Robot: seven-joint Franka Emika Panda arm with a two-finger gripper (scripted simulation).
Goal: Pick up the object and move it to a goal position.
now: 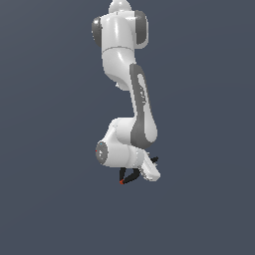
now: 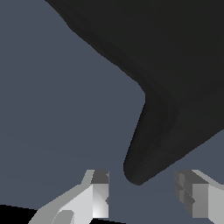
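Note:
The object is a small black clamp [image 1: 130, 176] with a red-orange tip [image 1: 121, 183], and it lies just under the white hand [image 1: 149, 169] in the exterior view. One black end [image 1: 154, 160] pokes out on the hand's far side. In the wrist view the clamp [image 2: 175, 78] looms large and dark. One of its rounded handle ends [image 2: 139, 173] reaches down between the two grey fingers [image 2: 99, 192]. My gripper [image 2: 142, 197] is open, with a gap showing on each side of that handle. I cannot tell whether the clamp rests on the ground.
A plain dark blue-grey surface [image 1: 50, 149] surrounds the arm in both views. The arm's white links [image 1: 122, 45] rise above the hand in the exterior view. No goal marker shows.

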